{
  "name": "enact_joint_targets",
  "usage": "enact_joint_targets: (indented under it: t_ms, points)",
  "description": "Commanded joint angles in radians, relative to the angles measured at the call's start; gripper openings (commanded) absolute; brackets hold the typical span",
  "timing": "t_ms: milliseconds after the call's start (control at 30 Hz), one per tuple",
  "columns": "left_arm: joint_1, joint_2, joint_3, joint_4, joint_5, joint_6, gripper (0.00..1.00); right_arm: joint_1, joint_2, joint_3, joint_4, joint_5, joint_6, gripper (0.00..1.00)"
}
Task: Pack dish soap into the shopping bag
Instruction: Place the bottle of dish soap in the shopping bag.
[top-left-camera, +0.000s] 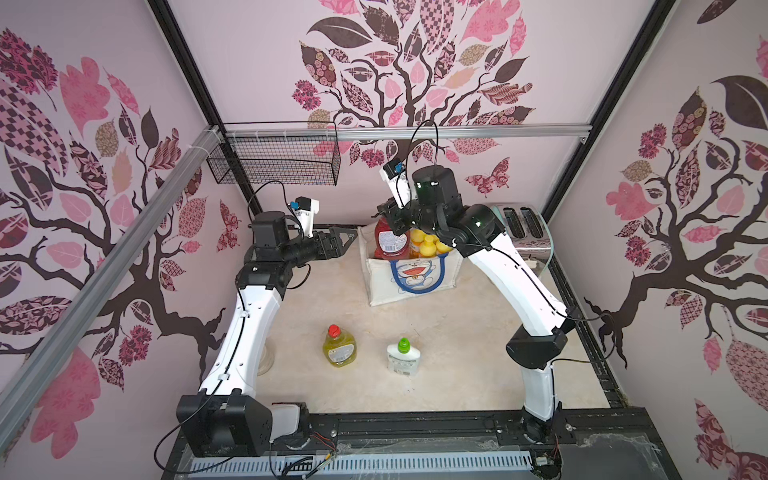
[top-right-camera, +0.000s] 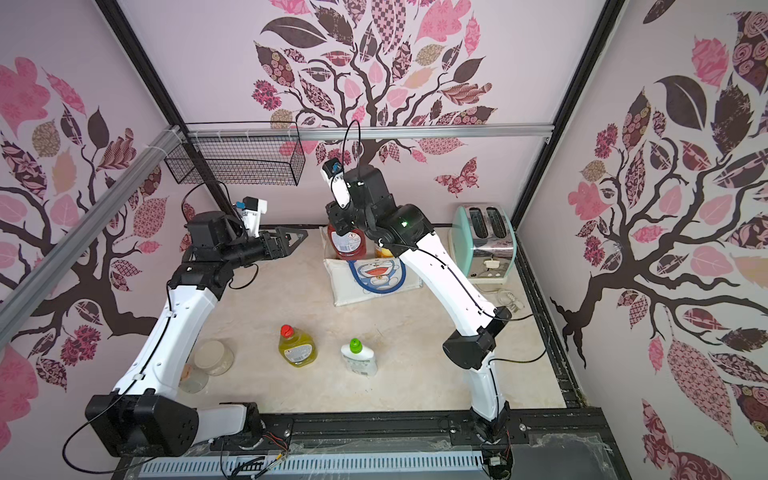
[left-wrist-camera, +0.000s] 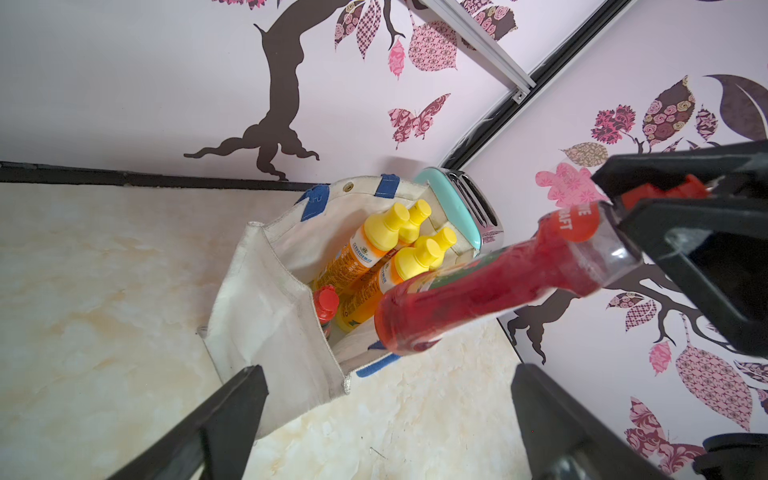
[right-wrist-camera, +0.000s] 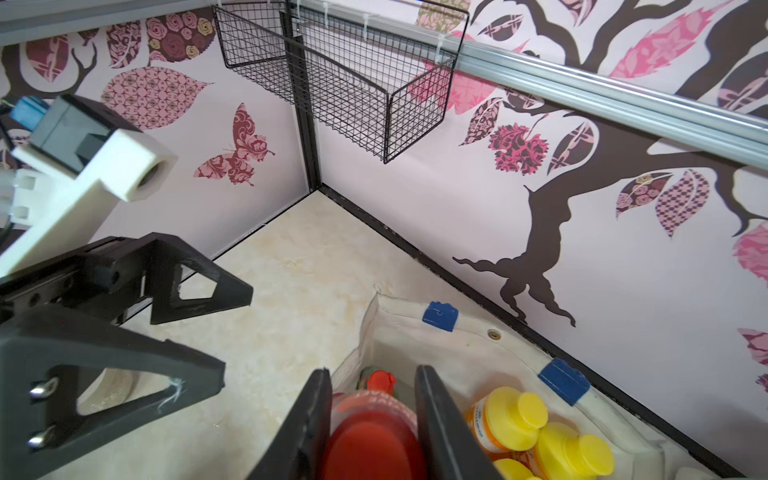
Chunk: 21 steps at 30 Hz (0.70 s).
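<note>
Action at the back of the counter (top-left-camera: 457, 374): the right gripper (right-wrist-camera: 370, 382) is clenched on the red bottle (top-left-camera: 388, 241), fingers pressed on either side of its upper end near the red cap. The bottle hangs tilted, base down, right over the open mouth of the shopping bag (top-left-camera: 415, 286). Whether the base has passed the rim, I cannot tell.

The bag stands upright near the back edge, cartoon cat facing the front, just beside the mint-and-steel toaster (top-left-camera: 525, 224) in the back right corner. The left wrist view looks inside: four orange bottles with yellow caps (left-wrist-camera: 399, 249) are packed together on the toaster side, and a red-capped bottle (left-wrist-camera: 326, 301) sits low beside them.

The left gripper (top-left-camera: 345, 239) hovers off the bag's left side, close to it but touching nothing. Its jaws are spread wide and released, with nothing between them.

Two bottles stand upright on the counter toward the front edge, well apart from the bag. The yellow-green bottle (top-left-camera: 340, 349) with a red cap is on the left, and the white bottle (top-left-camera: 402, 357) with a green cap is near it on the right, with a gap between them.
</note>
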Motion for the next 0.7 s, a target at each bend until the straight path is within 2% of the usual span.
enact_joint_targets:
  t_ms: [0,233,433,667]
  points:
    - [-0.005,-0.003,0.025,-0.005,-0.010,0.022,0.98,-0.020,-0.062,0.056,0.142,0.028,-0.028,0.00]
    - [-0.008,0.005,0.027,-0.008,-0.007,0.023,0.98,-0.045,-0.056,0.039,0.167,0.002,-0.047,0.00]
    - [-0.007,0.009,0.027,-0.010,-0.003,0.033,0.98,-0.061,-0.035,-0.046,0.213,-0.036,-0.081,0.00]
    - [-0.008,0.031,0.039,-0.033,-0.001,0.050,0.84,-0.066,-0.018,-0.120,0.272,-0.066,-0.119,0.00]
